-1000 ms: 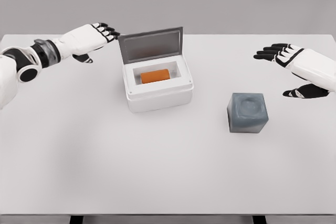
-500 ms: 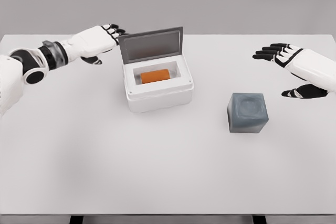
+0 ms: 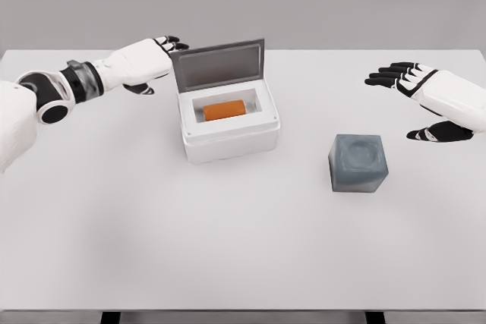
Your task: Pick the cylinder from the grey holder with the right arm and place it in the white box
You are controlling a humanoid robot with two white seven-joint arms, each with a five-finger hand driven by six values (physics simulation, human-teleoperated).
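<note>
The left arm (image 3: 45,96) comes in from the left edge and reaches across the white table (image 3: 228,248) toward the far side. The left hand (image 3: 144,62) lies just beside the upper left corner of the box's lid (image 3: 219,64). Its fingers (image 3: 171,42) are stretched out nearly straight and close together, tips at the lid's edge; whether they touch it cannot be told. The thumb hangs below the palm, and the hand holds nothing. The white box (image 3: 228,130) stands left of the middle with its lid raised upright at the back. The orange cylinder (image 3: 224,110) lies on its side in the box's recess. To the right and nearer the front stands the grey holder (image 3: 358,163), a block with a shallow round hollow in its top, well apart from the box. The right hand (image 3: 425,96) hovers beyond the holder, near the right edge, clear of it. Its fingers (image 3: 389,73) are spread loosely and point left, the thumb (image 3: 433,134) held apart below them, and nothing is in its grasp.
</note>
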